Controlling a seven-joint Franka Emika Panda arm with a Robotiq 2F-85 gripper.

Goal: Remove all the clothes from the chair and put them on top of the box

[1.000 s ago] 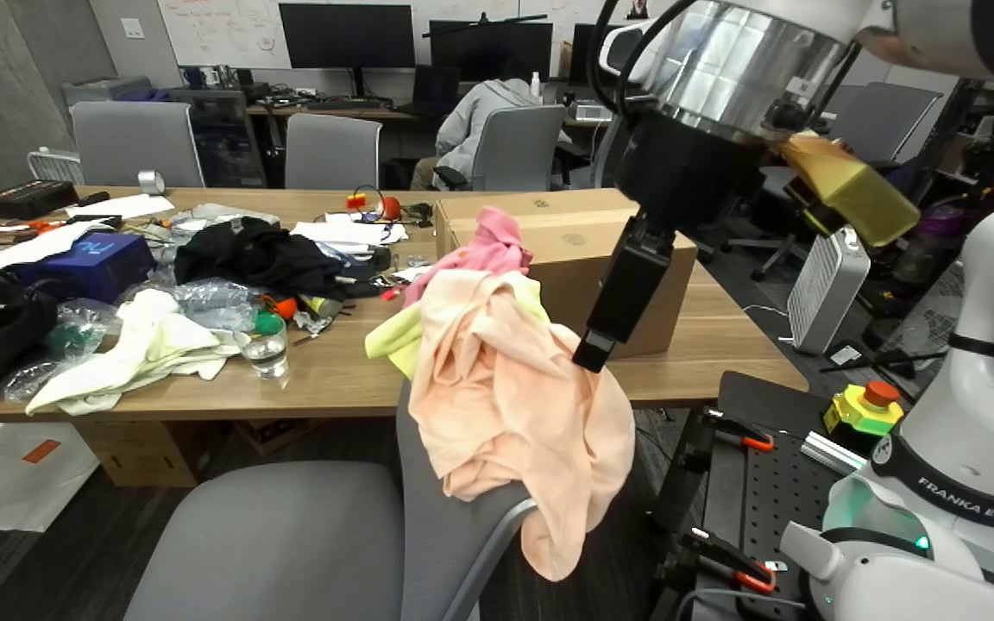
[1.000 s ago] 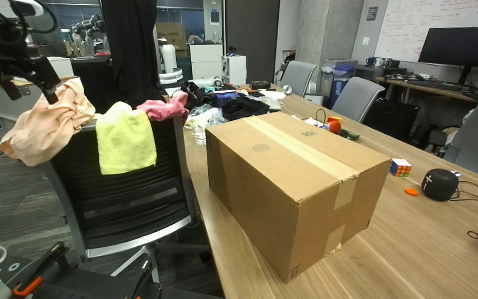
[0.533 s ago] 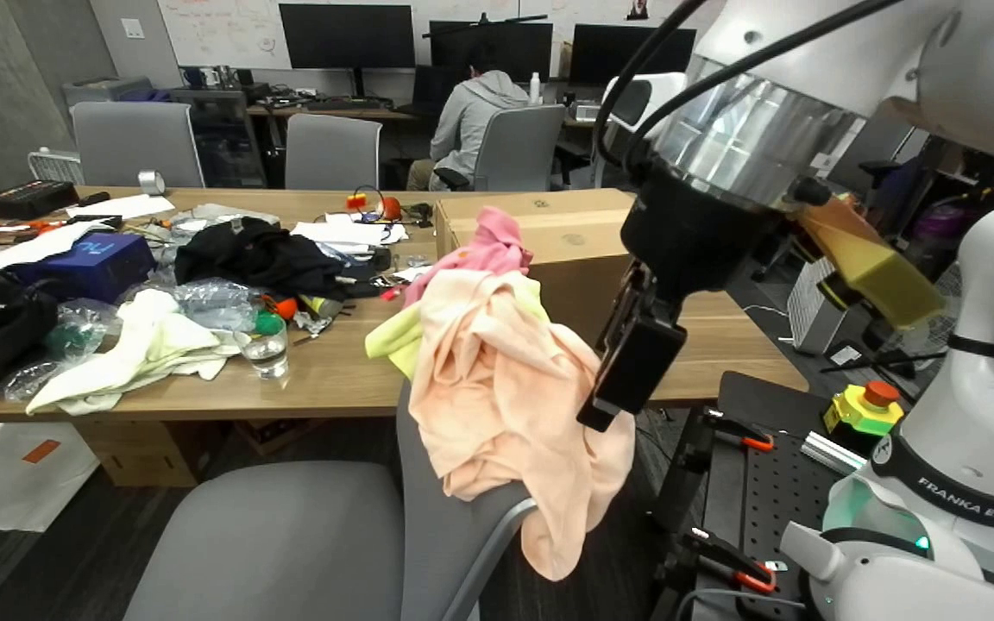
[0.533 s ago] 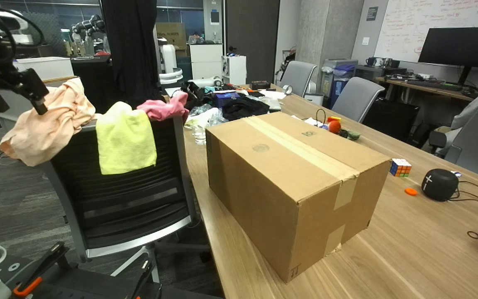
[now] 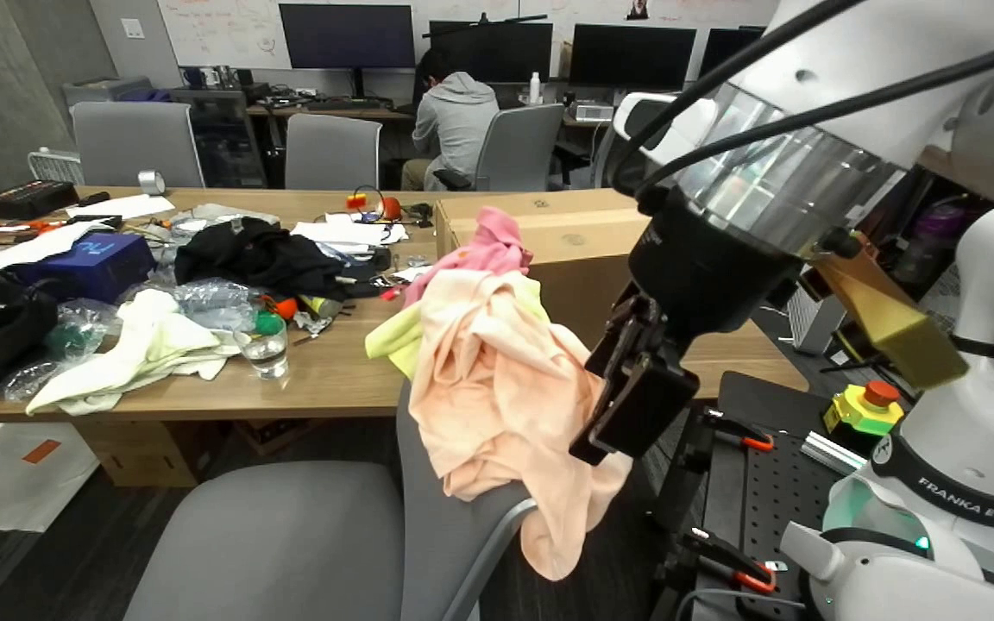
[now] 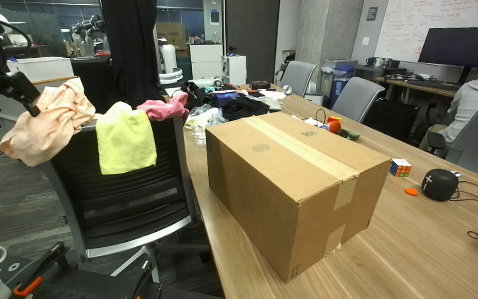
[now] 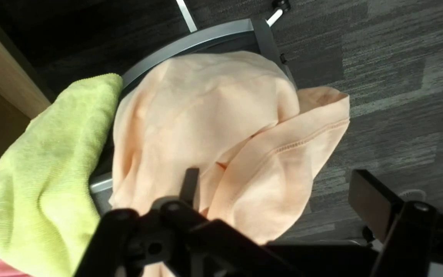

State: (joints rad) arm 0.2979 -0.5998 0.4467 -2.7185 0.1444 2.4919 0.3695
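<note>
A peach cloth (image 5: 497, 388) hangs bunched over one end of the grey chair's (image 5: 281, 535) backrest; it shows also in an exterior view (image 6: 56, 124) and the wrist view (image 7: 206, 107). A yellow cloth (image 6: 126, 141) drapes over the middle of the backrest, and a pink cloth (image 6: 165, 107) lies at its other end. The closed cardboard box (image 6: 297, 153) stands on the table with nothing on its top. My gripper (image 7: 275, 179) is open and empty: one finger is over the peach cloth, the other beyond its edge over floor. Whether it touches the cloth I cannot tell.
The wooden table (image 6: 405, 249) holds a speaker (image 6: 440, 185), a puzzle cube (image 6: 400, 167), a glass of water (image 5: 266, 354), a whitish cloth (image 5: 143, 345) and a black cloth (image 5: 255, 259). The robot's stand (image 5: 764, 500) with clamps is beside the chair. A person (image 5: 454, 121) sits behind.
My gripper has moved down and back toward the robot's side, along the peach cloth's outer end, staying open. The clothes and box have not moved. The person in the background has shifted.
</note>
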